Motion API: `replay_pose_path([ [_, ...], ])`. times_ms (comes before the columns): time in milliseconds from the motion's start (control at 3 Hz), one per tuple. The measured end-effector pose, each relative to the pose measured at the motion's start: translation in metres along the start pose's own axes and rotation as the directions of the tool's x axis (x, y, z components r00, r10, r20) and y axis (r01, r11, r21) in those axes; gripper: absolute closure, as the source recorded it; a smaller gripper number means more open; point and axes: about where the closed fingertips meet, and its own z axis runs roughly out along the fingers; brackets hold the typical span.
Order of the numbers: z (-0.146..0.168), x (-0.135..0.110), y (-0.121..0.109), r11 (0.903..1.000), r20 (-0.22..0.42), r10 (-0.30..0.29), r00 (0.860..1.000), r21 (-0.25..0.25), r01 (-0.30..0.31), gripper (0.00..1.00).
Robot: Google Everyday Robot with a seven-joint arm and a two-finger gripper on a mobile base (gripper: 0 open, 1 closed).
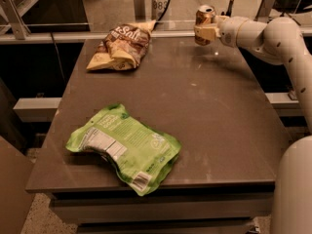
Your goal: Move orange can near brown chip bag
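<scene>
White robot arm (273, 33) reaches in from the right side, elbow bent and forearm level, with its gripper (205, 32) at the far edge of the desk (209, 130), near the right corner, jaws closed on the orange can (205, 16).

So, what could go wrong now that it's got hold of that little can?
The end effector grips the orange can at the far edge of the table; a slip might drop it off the back. Carried too far, the can could shove or crush the brown chip bag.
</scene>
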Motion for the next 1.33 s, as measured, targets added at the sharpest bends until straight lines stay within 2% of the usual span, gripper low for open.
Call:
replay_pose_path([
  [333,0.012,-0.016,0.02,0.997,0.022,-0.004,1.0,-0.077,0.006,1.0],
  [667,0.031,-0.026,0.044,0.9857,0.054,0.015,0.998,-0.168,-0.005,1.0],
  [1000,0.05,-0.035,0.072,0.9608,0.078,0.042,0.996,-0.277,-0.019,1.0],
  [1333,0.051,-0.035,0.072,0.9607,0.078,0.042,0.996,-0.277,-0.019,1.0],
])
